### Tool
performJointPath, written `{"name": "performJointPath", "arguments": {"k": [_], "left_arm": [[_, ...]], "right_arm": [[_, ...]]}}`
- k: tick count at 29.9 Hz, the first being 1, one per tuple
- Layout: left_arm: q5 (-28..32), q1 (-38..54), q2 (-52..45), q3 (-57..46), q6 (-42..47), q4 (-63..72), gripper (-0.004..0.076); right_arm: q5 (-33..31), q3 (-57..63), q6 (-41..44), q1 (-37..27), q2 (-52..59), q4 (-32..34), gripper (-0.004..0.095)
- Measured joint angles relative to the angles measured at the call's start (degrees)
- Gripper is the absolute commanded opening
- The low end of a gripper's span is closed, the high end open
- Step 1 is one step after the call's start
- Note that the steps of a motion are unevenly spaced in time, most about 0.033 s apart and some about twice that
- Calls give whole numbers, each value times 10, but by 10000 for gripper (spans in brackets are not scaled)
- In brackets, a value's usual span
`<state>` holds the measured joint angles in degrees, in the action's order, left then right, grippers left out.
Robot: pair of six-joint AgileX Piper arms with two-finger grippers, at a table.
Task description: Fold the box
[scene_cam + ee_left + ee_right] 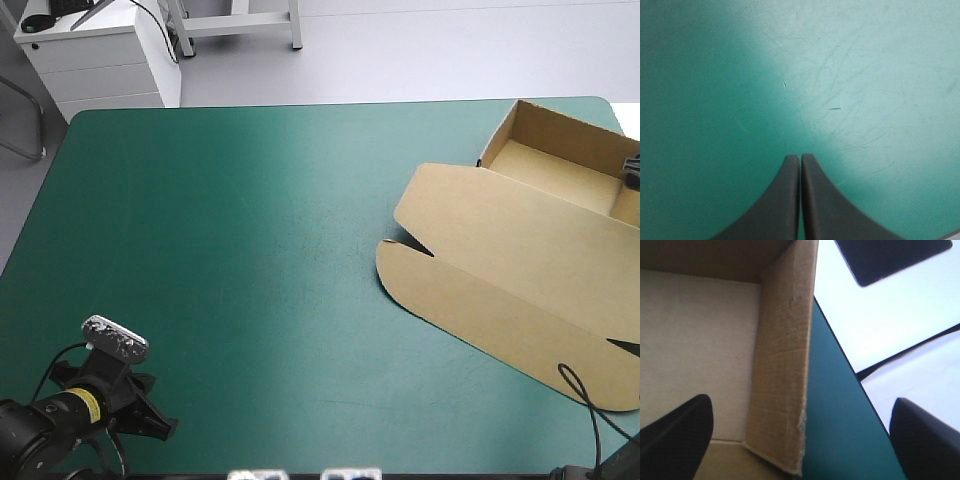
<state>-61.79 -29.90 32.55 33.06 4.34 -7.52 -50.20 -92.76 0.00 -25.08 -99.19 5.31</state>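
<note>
The brown box [520, 250] lies at the table's right side as an open tray [555, 165] toward the far right corner, its lid [500, 290] flat toward the front. My right gripper [800, 440] is open and straddles the tray's side wall [782, 365]. One finger [675, 435] is over the tray floor and the other [925, 440] is outside it. In the high view only a dark bit of that gripper [633, 170] shows at the tray's right end. My left gripper [800, 157] is shut and empty over bare cover, near the front left corner [160, 425].
The teal-green cover [250, 250] stretches bare from the box to the left arm. Only a narrow strip of cover [835, 405] separates the tray wall from the table's right edge. A white cabinet [100, 50] stands beyond the far left corner.
</note>
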Motion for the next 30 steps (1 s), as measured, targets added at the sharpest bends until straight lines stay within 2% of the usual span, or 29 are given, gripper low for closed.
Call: {"name": "performJointPath", "arguments": {"k": [4, 9, 11, 14, 23, 30], "left_arm": [[1, 0, 0, 0, -7, 1, -8], [5, 0, 0, 0, -7, 2, -8], [5, 0, 0, 0, -7, 7, -8], [5, 0, 0, 0, -7, 8, -8], [3, 0, 0, 0, -7, 10, -8], [3, 0, 0, 0, -14, 10, -8]], "right_arm": [[-15, -1, -12, 0, 70, -66, 512], [-67, -1, -115, 3, 139, -223, -9], [-92, -1, -154, 16, 161, -257, 7], [-117, -1, -179, 54, 190, -262, 1], [-189, 0, -184, 185, 259, -207, 1], [-216, 41, -180, 240, 312, -202, 1]]}}
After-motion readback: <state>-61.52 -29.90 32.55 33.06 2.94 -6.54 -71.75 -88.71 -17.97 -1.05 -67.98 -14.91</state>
